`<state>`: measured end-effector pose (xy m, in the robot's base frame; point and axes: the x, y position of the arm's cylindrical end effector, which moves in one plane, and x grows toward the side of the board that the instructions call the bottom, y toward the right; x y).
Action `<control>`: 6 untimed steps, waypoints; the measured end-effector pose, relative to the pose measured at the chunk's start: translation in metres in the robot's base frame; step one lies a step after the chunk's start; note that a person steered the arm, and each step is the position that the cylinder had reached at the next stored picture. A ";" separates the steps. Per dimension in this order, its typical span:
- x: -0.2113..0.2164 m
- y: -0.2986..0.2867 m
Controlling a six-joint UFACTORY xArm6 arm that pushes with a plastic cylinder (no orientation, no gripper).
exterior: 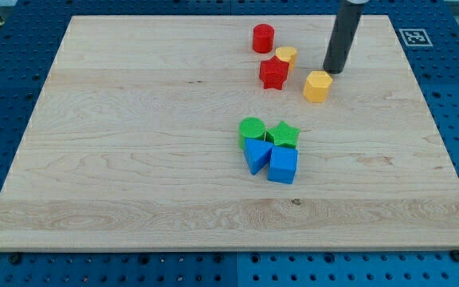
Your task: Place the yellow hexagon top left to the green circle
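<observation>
The yellow hexagon (317, 86) lies in the upper right part of the wooden board (134, 159). My tip (336, 72) stands just above and to the right of it, very close or touching. The green circle (252, 130) sits near the board's middle, below and to the left of the hexagon. It is part of a tight cluster with a green star (284, 135) on its right, a blue triangle (256, 153) below it and a blue cube (283, 165) at the lower right.
A red star (273, 72) lies left of the hexagon, with a small yellow block (286, 56) touching its upper right. A red cylinder (263, 38) stands above them. The board rests on a blue perforated table (6, 96).
</observation>
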<state>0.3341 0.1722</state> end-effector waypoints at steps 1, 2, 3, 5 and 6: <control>0.028 -0.011; 0.072 -0.072; 0.095 -0.142; 0.095 -0.155; 0.112 -0.156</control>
